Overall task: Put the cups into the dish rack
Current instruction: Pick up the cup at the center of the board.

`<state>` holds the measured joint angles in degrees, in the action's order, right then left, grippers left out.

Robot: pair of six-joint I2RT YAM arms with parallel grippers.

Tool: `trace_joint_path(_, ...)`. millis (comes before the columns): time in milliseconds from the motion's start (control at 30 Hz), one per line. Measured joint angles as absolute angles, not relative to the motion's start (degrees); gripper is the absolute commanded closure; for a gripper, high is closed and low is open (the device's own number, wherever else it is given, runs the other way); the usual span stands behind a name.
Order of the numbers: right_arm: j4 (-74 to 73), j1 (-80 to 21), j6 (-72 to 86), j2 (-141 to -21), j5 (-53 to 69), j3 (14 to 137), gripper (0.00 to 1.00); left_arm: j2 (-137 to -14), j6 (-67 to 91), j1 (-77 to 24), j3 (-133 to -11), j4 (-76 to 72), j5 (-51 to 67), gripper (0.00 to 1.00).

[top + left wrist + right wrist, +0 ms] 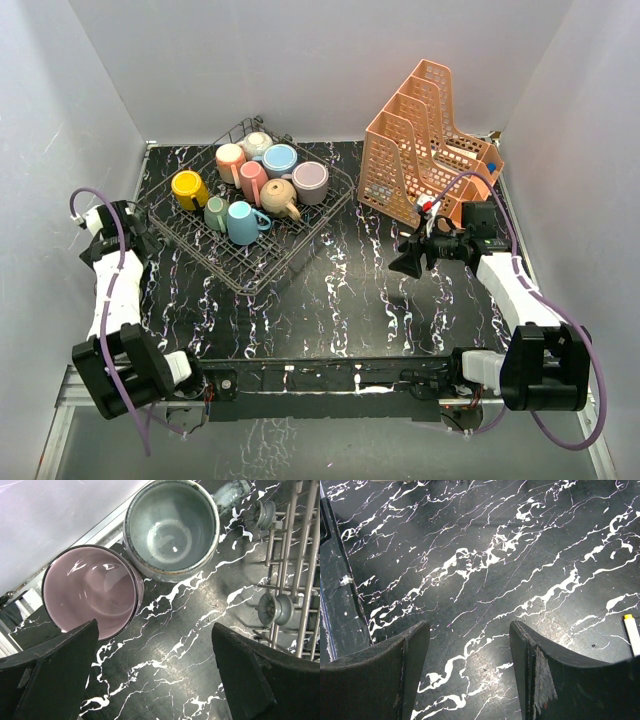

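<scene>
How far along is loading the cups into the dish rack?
Mostly done: about nine cups already sit in the dish rack. Nothing is in hand: the left gripper hangs open by a lilac cup and a grey-green cup, both upright on the table beside the rack. The right gripper is open and empty over the table. Those two cups are left.

Count, top view: small handled ceramic mugs [243,222], nine. Dark grey square wire dish rack [215,255], one. Orange perforated plastic organizer [425,140], one.

Left wrist view: two further mugs, one glossy lilac mug [90,592] and one grey-green mug [170,527].
</scene>
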<state>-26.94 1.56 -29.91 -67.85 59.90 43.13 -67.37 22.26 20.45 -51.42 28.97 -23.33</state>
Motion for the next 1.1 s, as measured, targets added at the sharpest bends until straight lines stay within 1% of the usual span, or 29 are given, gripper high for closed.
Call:
trace_joint_path(100,-26.96,1.56,-29.93,-68.49,59.9,43.13,0.33,-69.63,22.5,22.0,-51.24,27.53,-21.96,0.16)
trace_joint_path(267,-26.98,1.56,-30.0,-69.84,59.9,43.13,0.33,-72.16,23.64,24.45,-51.16,25.56,-20.03,0.3)
trace_joint_path(433,-27.09,1.58,-30.13,-71.22,59.59,43.13,0.33,-72.79,25.67,26.09,-48.62,23.73,-18.81,0.39)
trace_joint_path(600,-27.18,1.56,-30.15,-71.37,59.4,43.13,0.33,-73.82,27.09,27.18,-47.22,22.63,-17.43,0.53)
trace_joint_path(700,-27.18,1.58,-30.2,-71.37,59.24,43.13,0.33,-74.61,27.59,27.64,-47.2,22.11,-16.73,0.59)
trace_joint_path(967,-27.2,1.58,-30.5,-71.37,58.81,43.13,0.33,-74.83,28.4,27.97,-46.72,20.99,-14.52,0.67)
trace_joint_path(1100,-27.22,1.58,-30.61,-71.4,58.81,43.13,0.33,-74.83,28.64,28.03,-45.91,20.4,-13.5,0.68)
